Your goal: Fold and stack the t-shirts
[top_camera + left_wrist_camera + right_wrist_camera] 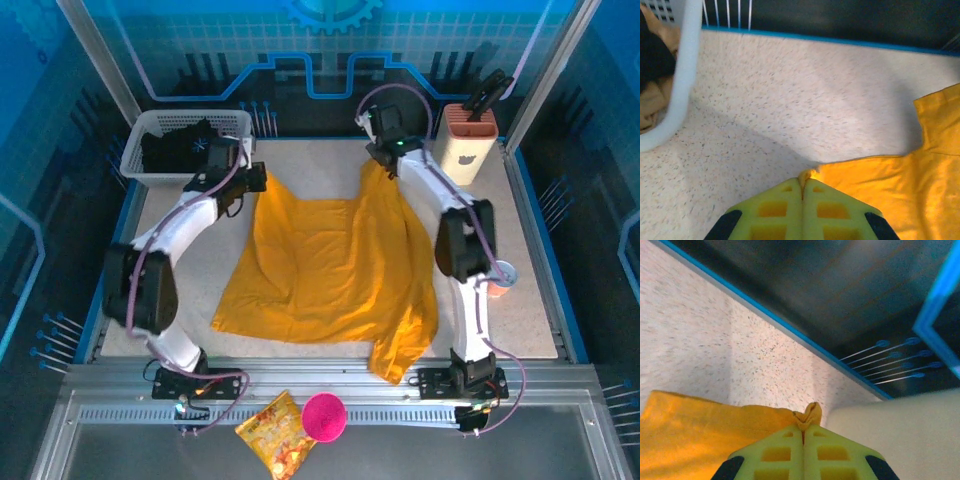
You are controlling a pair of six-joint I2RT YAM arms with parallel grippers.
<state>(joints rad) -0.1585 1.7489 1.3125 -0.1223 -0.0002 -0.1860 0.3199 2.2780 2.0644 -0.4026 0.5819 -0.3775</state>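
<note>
A large mustard-orange t-shirt (320, 270) lies spread over the middle of the table, one end hanging over the near edge. My left gripper (258, 178) is shut on its far left corner; in the left wrist view a small tuft of orange cloth (807, 175) is pinched between the yellow fingers (780, 205). My right gripper (378, 158) is shut on the far right corner, where a bunched fold of orange cloth (810, 415) sticks out past the fingers (830, 450). A black t-shirt (175, 148) lies crumpled in the white basket (135, 160).
The white basket stands at the far left corner, its rim (682, 75) close to my left gripper. A beige knife block (468, 145) stands at the far right, right next to my right gripper. A snack bag (275, 435) and a pink cup (324, 416) lie on the near ledge. A small can (503, 273) sits at the right.
</note>
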